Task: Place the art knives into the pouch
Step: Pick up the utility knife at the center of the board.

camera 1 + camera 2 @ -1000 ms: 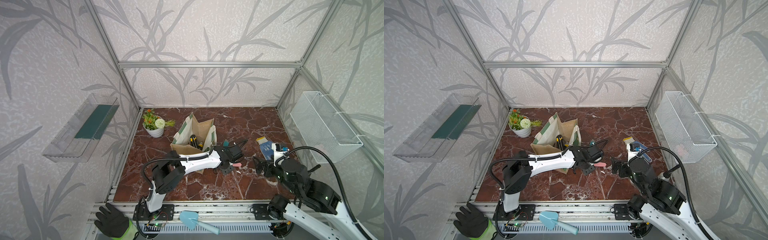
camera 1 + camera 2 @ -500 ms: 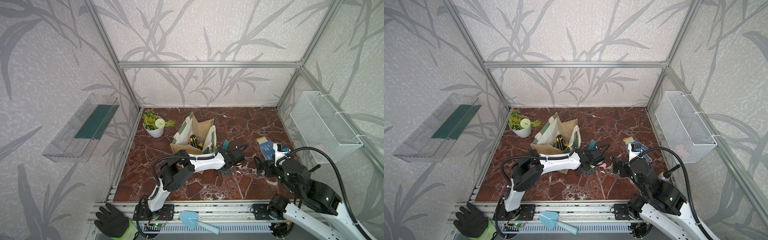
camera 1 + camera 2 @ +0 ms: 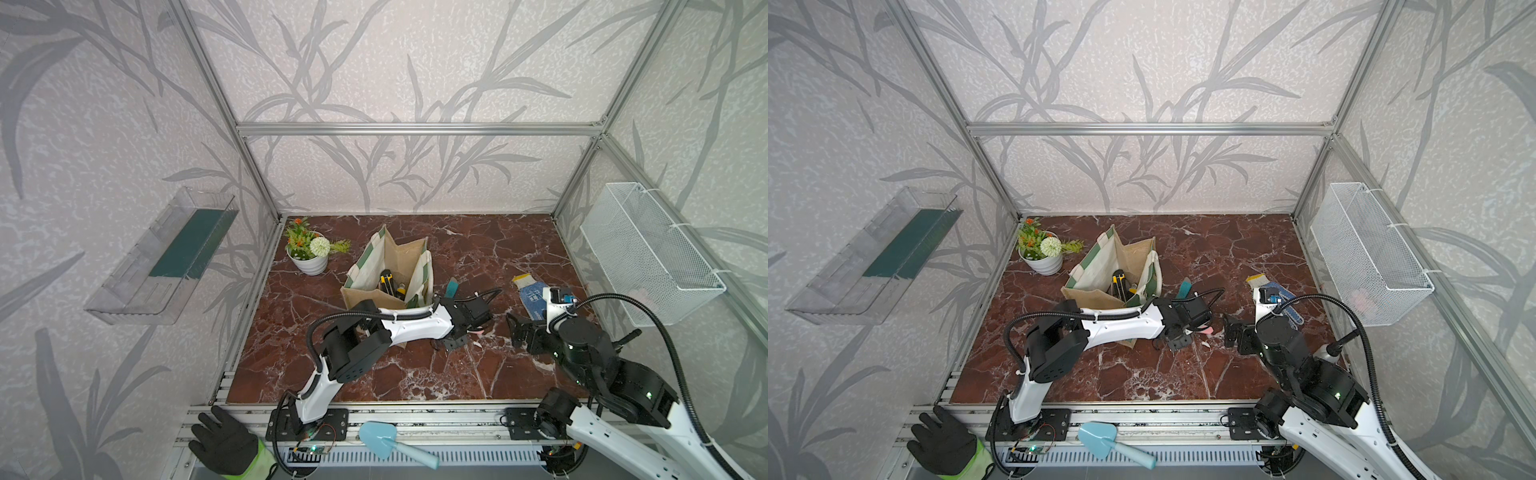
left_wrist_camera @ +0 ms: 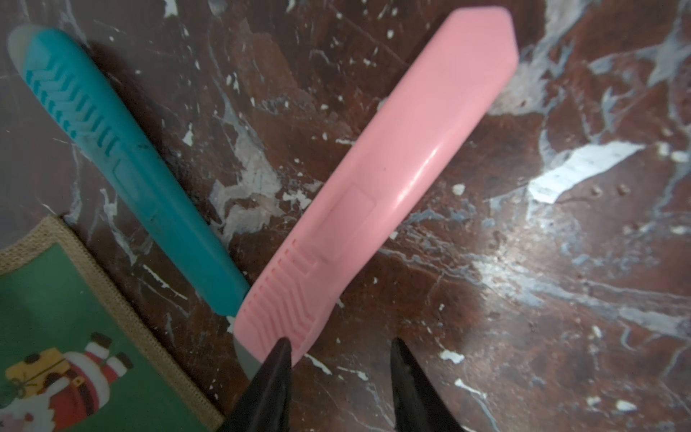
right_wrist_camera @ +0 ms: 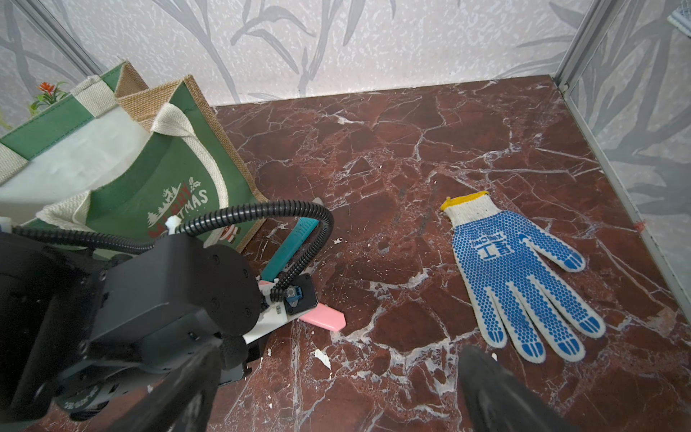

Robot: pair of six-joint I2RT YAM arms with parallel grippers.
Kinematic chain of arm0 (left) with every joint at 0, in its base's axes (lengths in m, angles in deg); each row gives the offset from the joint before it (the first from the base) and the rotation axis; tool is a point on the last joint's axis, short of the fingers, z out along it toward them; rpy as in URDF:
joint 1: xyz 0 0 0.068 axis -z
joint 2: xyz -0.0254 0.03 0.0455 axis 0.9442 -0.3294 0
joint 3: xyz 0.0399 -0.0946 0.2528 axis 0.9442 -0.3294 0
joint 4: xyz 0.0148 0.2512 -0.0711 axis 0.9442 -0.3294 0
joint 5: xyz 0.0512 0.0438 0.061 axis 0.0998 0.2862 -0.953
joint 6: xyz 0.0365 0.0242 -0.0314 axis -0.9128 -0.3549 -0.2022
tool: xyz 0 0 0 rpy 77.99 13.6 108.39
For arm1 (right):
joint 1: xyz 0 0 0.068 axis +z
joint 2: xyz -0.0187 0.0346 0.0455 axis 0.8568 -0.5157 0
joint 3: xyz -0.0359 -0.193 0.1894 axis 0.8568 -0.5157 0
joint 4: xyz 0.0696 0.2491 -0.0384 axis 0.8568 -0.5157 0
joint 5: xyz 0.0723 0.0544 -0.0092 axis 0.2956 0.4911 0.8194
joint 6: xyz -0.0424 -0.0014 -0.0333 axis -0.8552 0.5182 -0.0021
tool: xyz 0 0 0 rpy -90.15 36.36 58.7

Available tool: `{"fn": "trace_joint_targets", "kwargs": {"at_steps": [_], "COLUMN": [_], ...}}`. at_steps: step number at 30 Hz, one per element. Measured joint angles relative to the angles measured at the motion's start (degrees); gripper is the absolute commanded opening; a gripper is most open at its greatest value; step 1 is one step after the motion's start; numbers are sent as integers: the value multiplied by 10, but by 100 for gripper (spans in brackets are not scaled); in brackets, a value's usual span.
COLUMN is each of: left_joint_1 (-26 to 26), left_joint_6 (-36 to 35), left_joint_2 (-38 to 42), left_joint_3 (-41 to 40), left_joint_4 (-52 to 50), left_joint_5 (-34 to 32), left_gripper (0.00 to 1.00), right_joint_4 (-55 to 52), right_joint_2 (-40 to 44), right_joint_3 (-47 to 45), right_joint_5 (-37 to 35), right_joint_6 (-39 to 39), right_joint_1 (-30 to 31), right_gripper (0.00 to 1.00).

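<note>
Left hand low over pink knife

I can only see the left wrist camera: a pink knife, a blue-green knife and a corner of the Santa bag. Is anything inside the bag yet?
Observer: Yes. In both top views a black-and-yellow tool stands inside the bag.
Child: What's the other arm doing?
Observer: The right gripper hangs well above the table, its jaws wide open and empty.
Child: Is anything else lying around?
Observer: A blue dotted glove lies flat on the table, on the right arm's side, well away from the bag.
</note>
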Motion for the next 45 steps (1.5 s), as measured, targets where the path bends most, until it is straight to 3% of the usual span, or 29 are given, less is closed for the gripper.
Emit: {"fn": "trace_joint_targets", "kwargs": {"at_steps": [5, 19, 45], "left_joint_1": [1, -7, -44], "left_joint_6": [-14, -41, -38], "left_joint_2": [-14, -50, -77], "left_joint_3": [31, 60, 112], "left_joint_4": [3, -2, -51], "left_joint_5": [-8, -4, 101], "left_gripper": [49, 46, 47], "right_joint_4": [0, -1, -3], "right_joint_2": [-1, 15, 37], "right_joint_3": [0, -1, -9], "right_joint_5": [0, -15, -30], "right_joint_6": [0, 0, 0], "right_joint_1": [0, 0, 0], "right_gripper": [99, 99, 99]}}
